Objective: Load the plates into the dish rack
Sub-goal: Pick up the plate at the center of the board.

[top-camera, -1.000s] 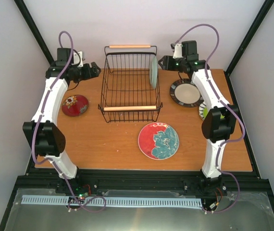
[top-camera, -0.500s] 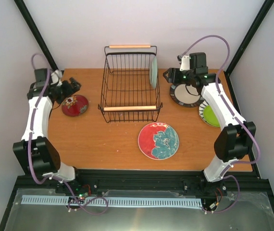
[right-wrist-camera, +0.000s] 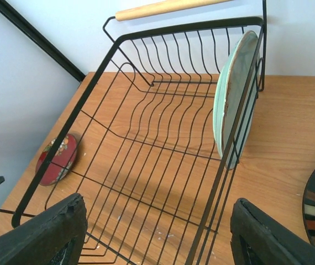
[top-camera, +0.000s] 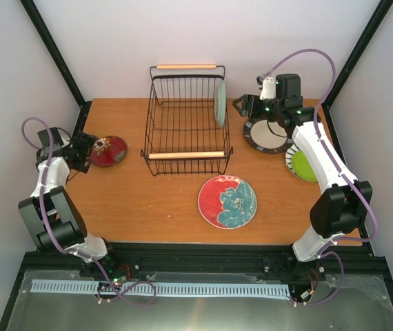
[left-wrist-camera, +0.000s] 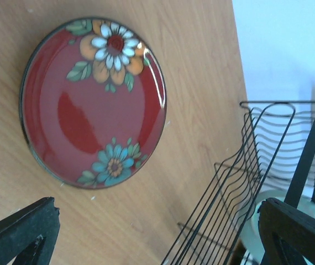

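Observation:
The dish rack [top-camera: 186, 124] stands at the back middle, with a mint green plate [top-camera: 220, 103] upright on edge against its right wall. My left gripper [top-camera: 81, 153] is open, low at the table's left edge, just left of the small dark red floral plate [top-camera: 108, 150]. In the left wrist view that plate [left-wrist-camera: 94, 102] lies flat ahead of the open gripper [left-wrist-camera: 157, 243]. My right gripper [top-camera: 242, 107] is open and empty, just right of the rack. Its wrist view looks across the rack [right-wrist-camera: 146, 143] at the mint plate [right-wrist-camera: 232, 94].
A black-rimmed cream plate [top-camera: 265, 134] lies under the right arm, and a lime green plate [top-camera: 302, 164] lies nearer at the right edge. A red plate with a teal flower [top-camera: 227, 201] lies in front of the rack. Enclosure posts stand at both back corners.
My left arm has swung from beside the rack's left wall out and down to the table's left edge by the dark red plate. The right gripper has drawn back slightly and opened wider.

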